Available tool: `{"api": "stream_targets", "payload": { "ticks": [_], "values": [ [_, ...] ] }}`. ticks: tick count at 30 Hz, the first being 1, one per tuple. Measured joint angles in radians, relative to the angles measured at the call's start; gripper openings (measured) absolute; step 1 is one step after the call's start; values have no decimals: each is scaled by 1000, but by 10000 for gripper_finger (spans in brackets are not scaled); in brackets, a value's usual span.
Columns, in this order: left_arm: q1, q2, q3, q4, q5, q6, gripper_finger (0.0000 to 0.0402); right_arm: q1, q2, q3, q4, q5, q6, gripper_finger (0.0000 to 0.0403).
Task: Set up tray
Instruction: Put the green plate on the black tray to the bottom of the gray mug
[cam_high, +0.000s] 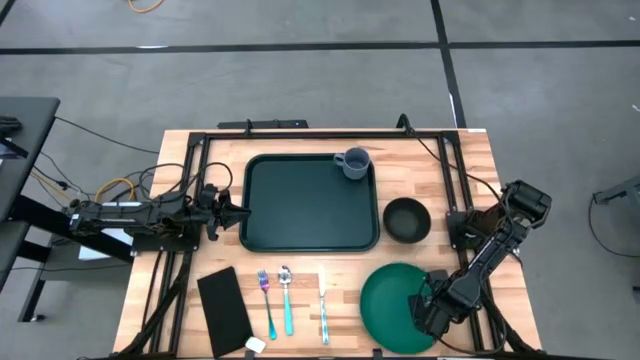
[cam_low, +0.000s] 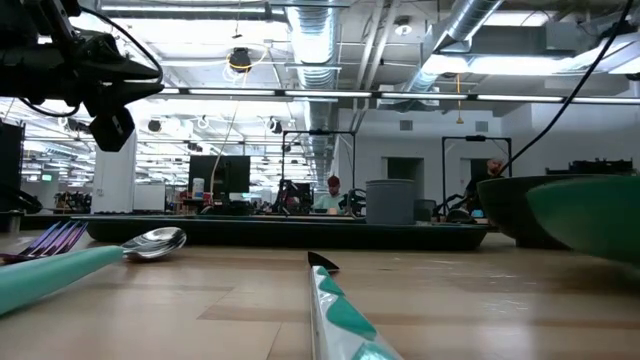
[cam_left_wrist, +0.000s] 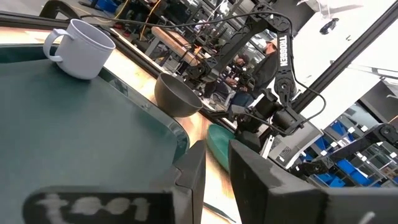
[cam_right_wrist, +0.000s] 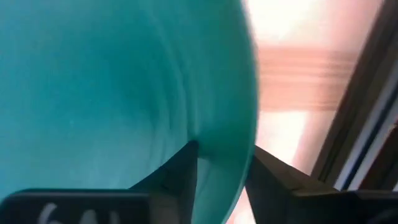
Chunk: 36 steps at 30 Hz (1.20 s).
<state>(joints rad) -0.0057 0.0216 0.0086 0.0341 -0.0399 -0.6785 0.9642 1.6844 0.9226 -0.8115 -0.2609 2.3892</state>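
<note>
While the big dark green tray (cam_high: 310, 205) lies flat in the middle of the wooden table (cam_high: 460, 170), a grey mug (cam_high: 354, 162) stands inside it, in the corner at about 1 o'clock. The rest of the tray is bare.

At 9 o'clock from the tray, the left gripper (cam_high: 235, 211) sits just beside the tray's edge. In the left wrist view its two dark fingers (cam_left_wrist: 191, 180) stand a little apart with nothing between them, right at the tray's rim.

At 3 o'clock from the tray, just beside it, is a dark bowl (cam_high: 407, 220). At about 5 o'clock from the tray lies a round green plate (cam_high: 395, 300). The right gripper (cam_high: 428, 312) is at the plate's 3 o'clock edge. In the right wrist view its fingers (cam_right_wrist: 183, 171) are closing around the plate's rim, one on each side.

At 6 o'clock from the tray, near the table's front edge, three pieces of cutlery with teal handles lie side by side: a fork (cam_high: 267, 300), a spoon (cam_high: 287, 297) and a knife (cam_high: 323, 312). At about 7 o'clock from the tray lies a black napkin (cam_high: 223, 311), with a small white thing (cam_high: 256, 345) just beside its corner.
</note>
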Motion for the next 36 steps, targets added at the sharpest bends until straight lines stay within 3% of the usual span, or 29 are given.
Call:
{"api": "stream_targets", "payload": {
  "ticks": [7, 15, 36],
  "values": [
    [0, 0, 0, 0, 0, 0, 57, 0, -3, 1, 16, 2, -10, 42],
    [0, 0, 0, 0, -2, 0, 57, -4, -37, -1, 22, 59, -35, 16],
    [0, 0, 0, 2, -17, 0, 57, -81, -313, -5, 9, 510, -123, 1]
  ]
}}
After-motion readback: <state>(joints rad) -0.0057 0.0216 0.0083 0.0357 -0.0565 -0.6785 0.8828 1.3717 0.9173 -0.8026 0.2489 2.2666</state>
